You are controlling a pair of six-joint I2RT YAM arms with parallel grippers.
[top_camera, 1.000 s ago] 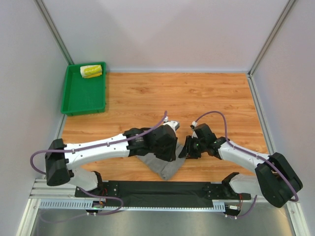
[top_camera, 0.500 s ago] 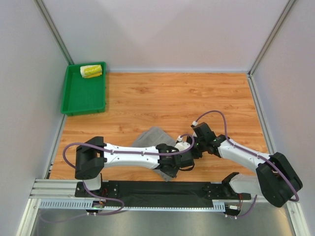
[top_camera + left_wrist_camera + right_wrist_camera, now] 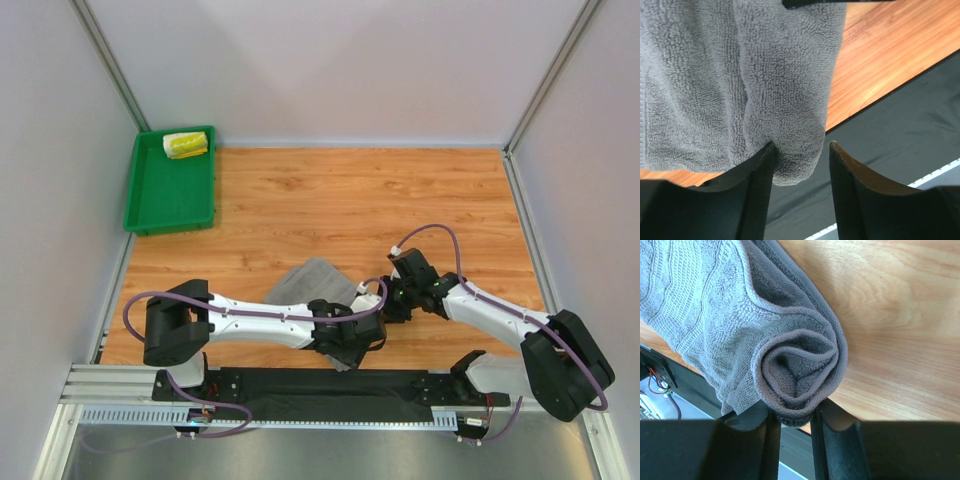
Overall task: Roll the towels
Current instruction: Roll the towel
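Note:
The grey towel [image 3: 305, 280] lies on the wooden table near the front edge, partly rolled. In the right wrist view its spiral rolled end [image 3: 800, 367] sits between my right gripper's fingers, and my right gripper [image 3: 792, 412] is shut on it. My left gripper [image 3: 801, 145] is open around the towel's other rolled end [image 3: 785, 100]; the cloth touches only the left finger. In the top view both grippers are at opposite ends of the roll on the towel's right side, left [image 3: 362, 335] near and right [image 3: 388, 300] far. The white-yellow towel [image 3: 185, 145] lies rolled in the green tray.
The green tray [image 3: 165, 195] stands at the far left corner. A black mat [image 3: 330, 385] runs along the near edge by the arm bases. Grey walls close in the left, right and back sides.
My left arm has swung its gripper from over the towel's middle down to the near right end of the roll. My right gripper has hardly moved.

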